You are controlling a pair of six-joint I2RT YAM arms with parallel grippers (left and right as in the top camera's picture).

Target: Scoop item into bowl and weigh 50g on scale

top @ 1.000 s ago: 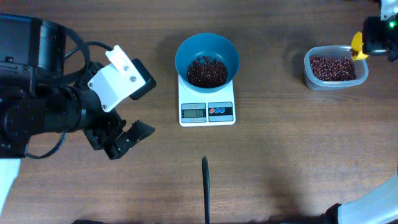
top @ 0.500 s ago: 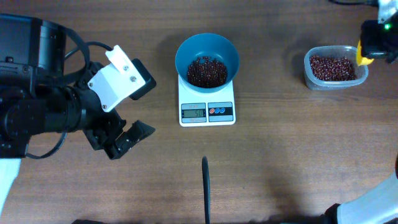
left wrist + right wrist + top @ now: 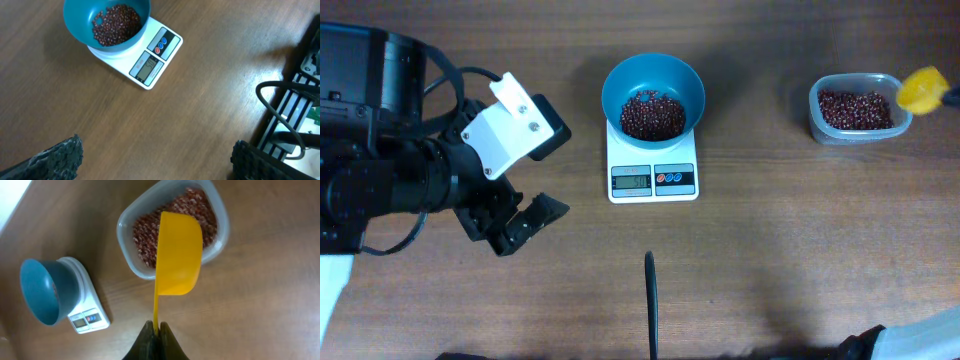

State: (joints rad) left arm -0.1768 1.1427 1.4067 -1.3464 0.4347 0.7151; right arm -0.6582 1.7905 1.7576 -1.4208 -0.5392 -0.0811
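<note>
Right pincer [image 3: 156, 330] pinches the scoop [image 3: 179, 255] over the tub's [image 3: 125, 227] rim, left pincer [image 3: 155, 162] spread; next, probably moving the scoop away.

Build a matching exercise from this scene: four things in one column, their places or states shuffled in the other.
Things
1. round teal-blue plastic bowl
2. clear rounded plastic tub
3. yellow plastic scoop
4. left gripper

Places or states
A. open, holding nothing
B. on the small white square scale
C. directly on the wooden table
D. handle clamped in the shut right gripper

Pairs: 1-B, 2-C, 3-D, 4-A
</note>
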